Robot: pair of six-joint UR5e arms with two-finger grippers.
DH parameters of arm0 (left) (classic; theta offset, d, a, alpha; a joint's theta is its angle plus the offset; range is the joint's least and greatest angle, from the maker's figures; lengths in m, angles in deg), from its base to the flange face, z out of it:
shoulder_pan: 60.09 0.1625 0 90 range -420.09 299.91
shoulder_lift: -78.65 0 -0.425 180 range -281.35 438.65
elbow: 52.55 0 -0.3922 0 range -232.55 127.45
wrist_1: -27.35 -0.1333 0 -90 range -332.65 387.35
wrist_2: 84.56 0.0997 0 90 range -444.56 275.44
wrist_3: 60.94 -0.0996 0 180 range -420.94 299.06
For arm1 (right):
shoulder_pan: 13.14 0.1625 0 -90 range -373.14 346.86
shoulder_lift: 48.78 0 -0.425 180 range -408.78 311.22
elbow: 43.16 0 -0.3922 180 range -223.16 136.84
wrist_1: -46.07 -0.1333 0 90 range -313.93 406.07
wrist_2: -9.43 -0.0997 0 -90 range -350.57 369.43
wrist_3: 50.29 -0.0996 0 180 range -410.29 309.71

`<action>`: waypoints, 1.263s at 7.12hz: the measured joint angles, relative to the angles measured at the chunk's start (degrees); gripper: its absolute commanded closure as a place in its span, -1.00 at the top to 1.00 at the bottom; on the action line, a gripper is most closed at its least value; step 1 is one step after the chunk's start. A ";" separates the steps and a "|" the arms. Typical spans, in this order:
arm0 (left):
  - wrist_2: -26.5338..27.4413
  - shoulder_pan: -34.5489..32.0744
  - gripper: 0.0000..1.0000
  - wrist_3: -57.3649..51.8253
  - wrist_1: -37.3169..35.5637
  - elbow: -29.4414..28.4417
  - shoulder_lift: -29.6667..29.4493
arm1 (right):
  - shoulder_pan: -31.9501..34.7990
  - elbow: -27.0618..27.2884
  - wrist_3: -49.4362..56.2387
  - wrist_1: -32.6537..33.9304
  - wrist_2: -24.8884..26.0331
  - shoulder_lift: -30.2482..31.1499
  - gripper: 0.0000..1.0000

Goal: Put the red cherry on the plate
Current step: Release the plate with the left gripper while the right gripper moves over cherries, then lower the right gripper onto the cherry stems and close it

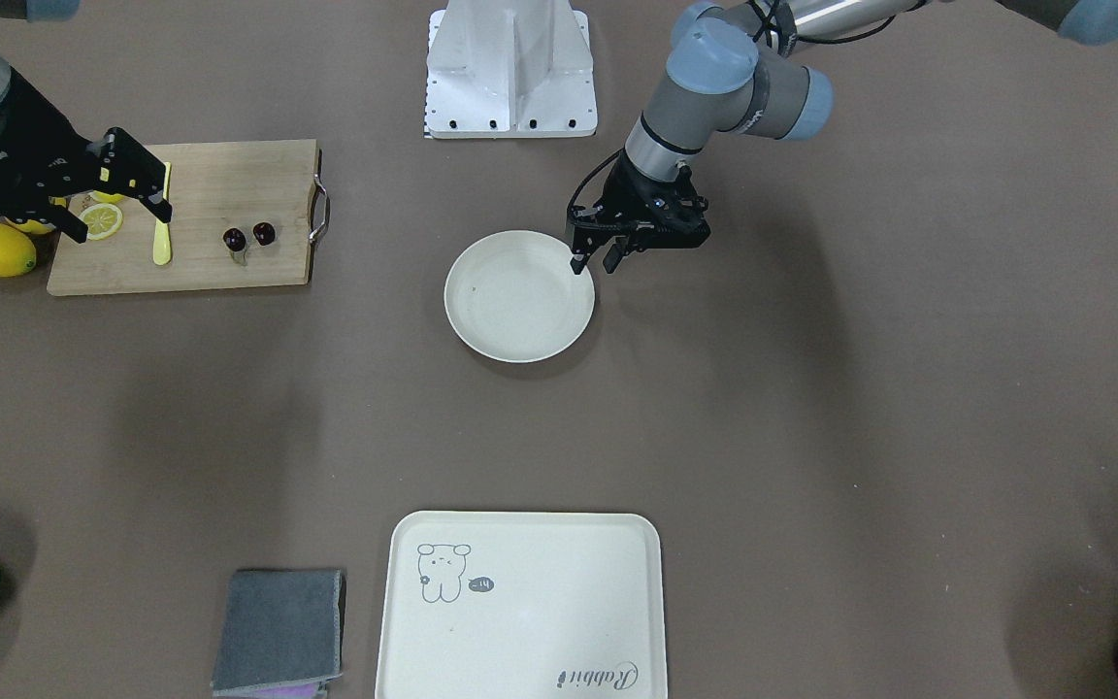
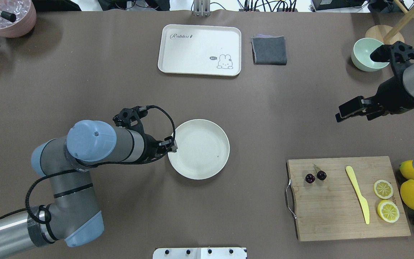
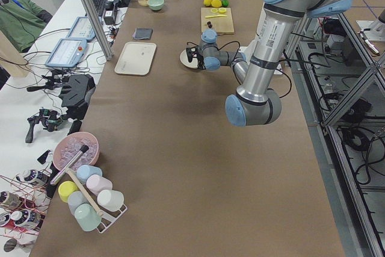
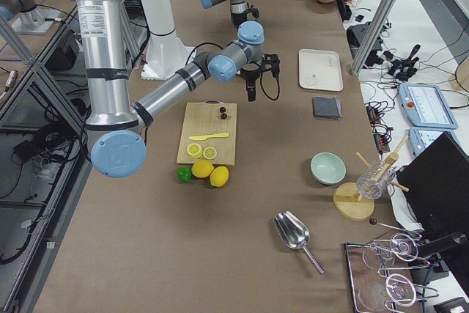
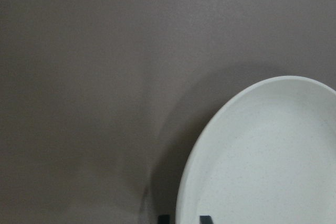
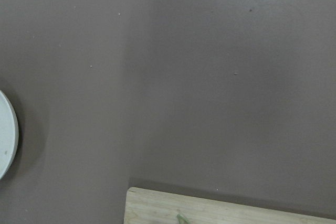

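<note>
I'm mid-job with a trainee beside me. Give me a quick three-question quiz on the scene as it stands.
1. True or false: the red cherry already lies on the plate.
2. Where is the left gripper? A. at the plate's rim. B. over the rabbit tray. C. on the cutting board.
3. Fill in: on the cutting board, between the red cherry and the lemon slices, lies a yellow ____.

Key:
1. False. It is on the cutting board.
2. A.
3. knife.
</note>
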 measured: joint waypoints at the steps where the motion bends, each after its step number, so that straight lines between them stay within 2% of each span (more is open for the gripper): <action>1: -2.14 -2.32 0.96 -1.60 -2.60 2.21 -0.13 | -2.66 0.07 -0.07 -1.10 1.77 0.34 1.00; 3: -4.35 -6.00 0.96 -8.89 -5.68 5.21 -0.28 | -8.36 0.09 -2.32 -3.47 5.05 2.41 1.00; 5: -3.84 -7.69 0.96 -11.44 -6.14 5.15 -0.20 | -14.47 -0.67 -5.52 -9.70 11.72 6.04 1.00; 9: -2.23 -8.19 0.96 -11.86 -6.17 3.53 -0.36 | -18.57 -3.47 -25.50 -12.22 15.63 7.60 0.99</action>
